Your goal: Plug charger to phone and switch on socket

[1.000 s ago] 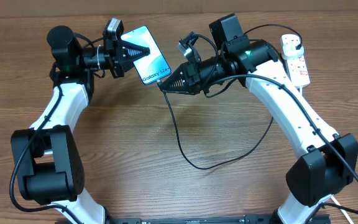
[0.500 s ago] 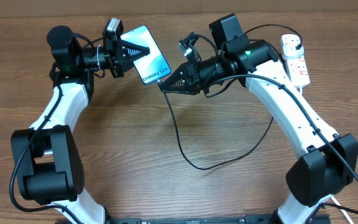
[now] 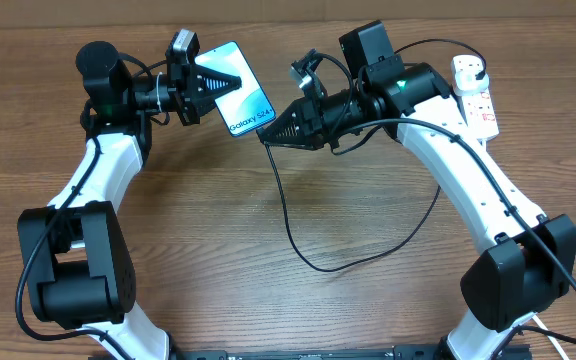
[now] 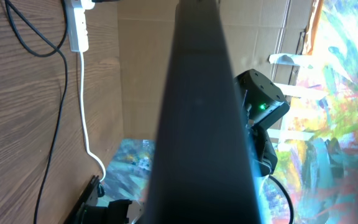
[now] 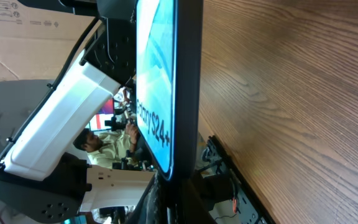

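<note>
My left gripper (image 3: 228,83) is shut on the phone (image 3: 241,96) and holds it tilted above the table, its blue screen with "Galaxy" lettering facing up. My right gripper (image 3: 266,137) is shut on the charger's connector tip, right at the phone's lower short edge. Whether the tip is seated is hidden. The black charger cable (image 3: 289,226) hangs from there, loops over the table and runs back up to the white socket (image 3: 477,96) at the far right. In the right wrist view the phone (image 5: 166,81) stands with its screen showing above my fingers (image 5: 179,200). In the left wrist view the phone's dark edge (image 4: 201,112) fills the middle.
A white plug (image 3: 472,67) sits in the socket's far end. The socket (image 4: 78,28) and its thick white cord (image 4: 84,106) also show in the left wrist view. Wooden table (image 3: 218,250) all around; a cardboard wall stands behind it.
The right wrist has shifted very slightly to the right by the phone's edge. The left arm and the phone have not moved.
</note>
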`<state>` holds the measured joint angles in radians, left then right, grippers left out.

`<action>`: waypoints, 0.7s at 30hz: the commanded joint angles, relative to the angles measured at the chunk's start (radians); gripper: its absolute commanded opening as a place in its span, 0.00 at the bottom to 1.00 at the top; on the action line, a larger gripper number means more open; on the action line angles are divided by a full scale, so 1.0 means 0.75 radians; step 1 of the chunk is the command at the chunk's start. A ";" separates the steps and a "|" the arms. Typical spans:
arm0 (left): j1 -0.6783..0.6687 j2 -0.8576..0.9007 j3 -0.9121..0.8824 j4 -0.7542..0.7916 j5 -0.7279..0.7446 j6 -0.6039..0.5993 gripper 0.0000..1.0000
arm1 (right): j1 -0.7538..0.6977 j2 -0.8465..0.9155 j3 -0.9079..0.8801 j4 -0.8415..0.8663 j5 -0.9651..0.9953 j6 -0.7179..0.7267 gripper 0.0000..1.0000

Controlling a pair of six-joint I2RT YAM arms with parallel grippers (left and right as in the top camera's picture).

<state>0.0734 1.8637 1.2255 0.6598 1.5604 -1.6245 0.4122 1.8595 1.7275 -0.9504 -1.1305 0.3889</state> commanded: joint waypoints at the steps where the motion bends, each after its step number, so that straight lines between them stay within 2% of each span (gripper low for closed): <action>1: 0.002 0.002 0.015 0.014 0.025 -0.008 0.04 | -0.008 -0.023 -0.008 -0.007 -0.041 0.001 0.04; 21: 0.002 0.002 0.015 0.014 0.025 -0.008 0.04 | -0.008 -0.023 -0.008 -0.055 -0.096 -0.040 0.04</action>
<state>0.0734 1.8637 1.2255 0.6598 1.5608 -1.6249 0.4122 1.8595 1.7271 -1.0019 -1.1755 0.3698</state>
